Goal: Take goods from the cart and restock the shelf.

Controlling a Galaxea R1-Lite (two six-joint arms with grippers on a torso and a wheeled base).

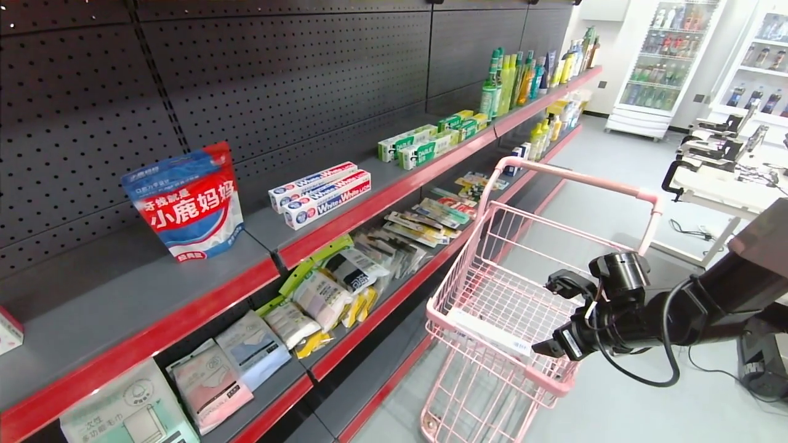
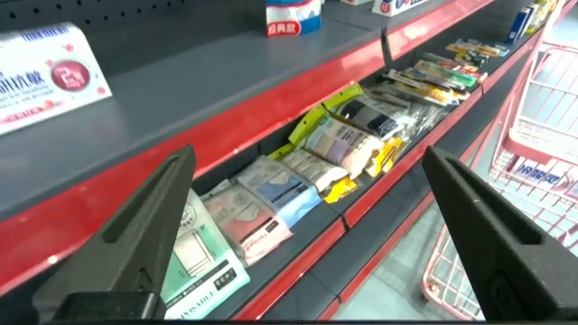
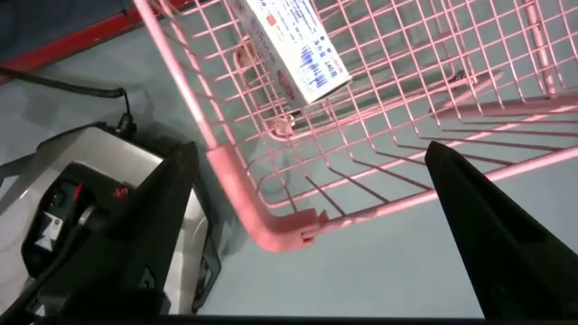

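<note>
**Item: cart** [image 1: 572,179], pink wire, taken as the reference point.

**Contents:** one long white box [image 1: 486,329] is laid flat on the basket floor, close to the near rim.

**Right gripper** [image 1: 542,317]: it is held just above the cart's near corner, over the rim. Its fingers are spread wide and nothing is gripped. It is apart from the white box, which lies below and slightly beyond it.

**Left gripper** [image 2: 309,158]: it is positioned well to the left of the cart and faces the lower shelf tier. Its fingers are spread wide and nothing is held.

**Shelf** [image 1: 203,295], grey boards with red edges, is set along the cart's left side.

**Upper tier:**
- A blue and red pouch [image 1: 184,203] is stood upright, far left of the cart.
- Two white toothpaste boxes [image 1: 320,194] are laid side by side nearer the cart.
- Green boxes [image 1: 425,141] are lined up beyond the cart's far end.
- Upright bottles [image 1: 517,77] are placed farther along still.

**Lower tier:** soft packets [image 1: 332,289] are laid overlapping, just left of the cart's basket.
</note>
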